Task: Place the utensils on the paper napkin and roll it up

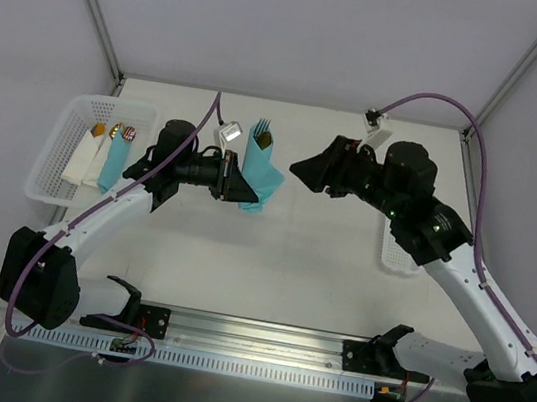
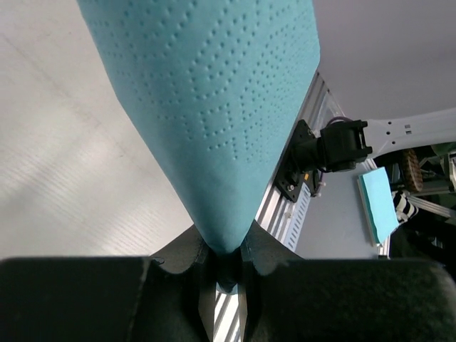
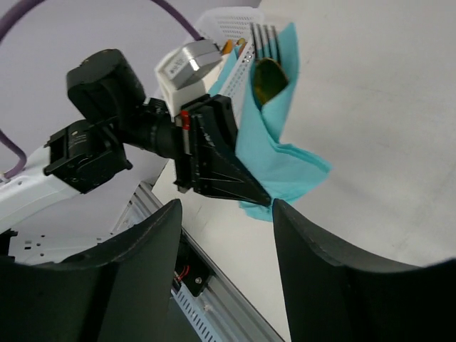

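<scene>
The turquoise paper napkin [image 1: 263,175] is folded around the brownish-gold utensils [image 1: 262,133], whose fork tines and spoon bowl stick out at its far end [image 3: 265,68]. My left gripper [image 1: 246,190] is shut on the napkin's near edge; in the left wrist view the sheet [image 2: 214,107] rises from between the closed fingers [image 2: 260,253]. My right gripper [image 1: 298,170] is open and empty, hovering just right of the napkin [image 3: 281,167], well above the table.
A white basket [image 1: 50,158] at the left holds rolled napkin bundles, one turquoise [image 1: 114,163] and two white [image 1: 80,163]. A second white basket [image 1: 397,253] sits under the right arm. The metal rail [image 1: 257,346] runs along the near edge.
</scene>
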Motion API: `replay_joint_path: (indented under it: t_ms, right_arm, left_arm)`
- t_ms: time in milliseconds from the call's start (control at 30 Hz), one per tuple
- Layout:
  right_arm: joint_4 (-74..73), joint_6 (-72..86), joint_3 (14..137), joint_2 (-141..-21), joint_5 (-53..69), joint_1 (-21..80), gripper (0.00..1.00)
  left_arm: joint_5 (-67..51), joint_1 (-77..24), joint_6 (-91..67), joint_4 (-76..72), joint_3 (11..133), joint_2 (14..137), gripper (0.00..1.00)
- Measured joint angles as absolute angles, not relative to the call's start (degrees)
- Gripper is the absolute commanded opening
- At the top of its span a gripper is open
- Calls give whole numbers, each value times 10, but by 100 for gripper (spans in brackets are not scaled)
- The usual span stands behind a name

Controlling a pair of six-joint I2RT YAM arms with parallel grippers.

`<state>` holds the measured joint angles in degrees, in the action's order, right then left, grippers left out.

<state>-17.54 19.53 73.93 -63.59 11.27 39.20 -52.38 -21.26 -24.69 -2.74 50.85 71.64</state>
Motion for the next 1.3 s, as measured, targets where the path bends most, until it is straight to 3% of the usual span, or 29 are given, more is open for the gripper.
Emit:
replay_joint_path:
  t_ms: [433, 933, 1300]
  right_arm:
    - [-204, 203, 779, -786, 47, 493, 66]
    - [-174, 205, 778, -787, 41, 513, 68]
    - [-113, 215, 741, -778, 74, 512, 63]
  left_arm:
    - [-518, -213, -236, 28, 514, 674, 0]
    - [-570, -213, -258, 16, 509, 639, 0]
    - [-614, -213, -329, -71, 472, 628, 0]
